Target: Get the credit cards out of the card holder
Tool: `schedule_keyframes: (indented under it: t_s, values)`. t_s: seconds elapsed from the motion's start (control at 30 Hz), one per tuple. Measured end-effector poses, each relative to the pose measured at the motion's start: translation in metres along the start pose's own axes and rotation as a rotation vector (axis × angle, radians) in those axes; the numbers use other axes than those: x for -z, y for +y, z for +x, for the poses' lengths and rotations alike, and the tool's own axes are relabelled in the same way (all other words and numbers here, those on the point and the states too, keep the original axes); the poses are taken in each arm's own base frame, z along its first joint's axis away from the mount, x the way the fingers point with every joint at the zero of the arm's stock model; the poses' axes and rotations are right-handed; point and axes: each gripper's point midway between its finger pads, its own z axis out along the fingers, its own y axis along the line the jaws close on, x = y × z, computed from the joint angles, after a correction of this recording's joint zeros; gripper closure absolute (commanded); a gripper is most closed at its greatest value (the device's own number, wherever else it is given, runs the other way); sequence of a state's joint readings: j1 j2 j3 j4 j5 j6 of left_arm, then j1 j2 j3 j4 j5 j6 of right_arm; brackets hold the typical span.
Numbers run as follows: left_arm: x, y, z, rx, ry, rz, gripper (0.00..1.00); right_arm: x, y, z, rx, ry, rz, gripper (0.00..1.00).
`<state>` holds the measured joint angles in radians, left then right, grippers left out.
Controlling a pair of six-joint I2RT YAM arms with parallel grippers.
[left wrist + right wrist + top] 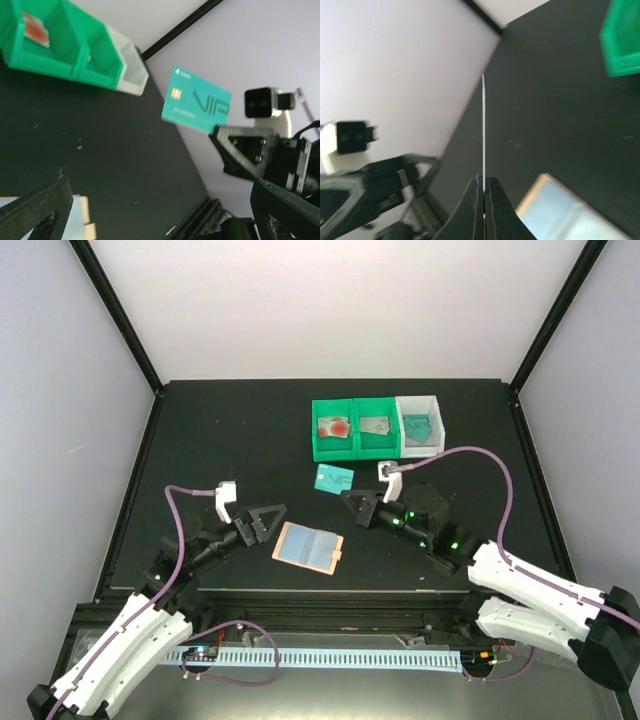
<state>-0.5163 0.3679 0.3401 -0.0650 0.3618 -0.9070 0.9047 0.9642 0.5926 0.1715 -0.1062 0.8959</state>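
Open peach holder (309, 546) flat, teal card (333, 478) held aloft

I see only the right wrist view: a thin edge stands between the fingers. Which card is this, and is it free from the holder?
Observer: It is the teal card, printed VIP. The right gripper holds it by one edge, apart from the card holder.
Operator: Are other cards already in the bins?
Observer: Yes. The green bin holds a red-blotched card and a grey card, one in each compartment. The white bin holds a teal item.
Operator: Where is the left gripper?
Observer: The left gripper is open beside the holder's left edge. The holder lies open on the table, blue panels up.
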Motion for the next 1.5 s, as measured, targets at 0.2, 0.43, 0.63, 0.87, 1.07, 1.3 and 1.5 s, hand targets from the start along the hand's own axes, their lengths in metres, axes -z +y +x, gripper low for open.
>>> schedule_keyframes:
  t_s: [0.2,0.43,0.63,0.87,1.07,1.3,1.5]
  values:
    - [-0.013,0.034,0.023,-0.014,0.134,-0.138,0.01,0.024,-0.078,-0.038,0.045,-0.077,0.266,0.99]
    - [-0.022,0.058,0.047,-0.002,0.264,-0.211,0.01,0.062,-0.157,-0.094,0.075,-0.127,0.552,0.99]
    - [-0.026,0.059,0.052,-0.01,0.309,-0.21,0.01,0.082,-0.2,-0.149,0.084,-0.15,0.673,0.99]
    - [-0.03,0.054,0.055,-0.009,0.348,-0.181,0.01,0.073,-0.26,-0.165,-0.01,-0.067,0.709,0.99]
    - [-0.03,0.052,0.062,-0.004,0.373,-0.154,0.01,0.05,-0.292,-0.18,-0.035,0.002,0.731,0.99]
    - [-0.03,0.054,0.066,-0.014,0.391,-0.145,0.01,0.03,-0.322,-0.192,-0.063,0.036,0.736,0.99]
    - [-0.031,0.056,0.068,-0.037,0.4,-0.145,0.01,0.013,-0.343,-0.202,-0.066,0.079,0.741,0.98]
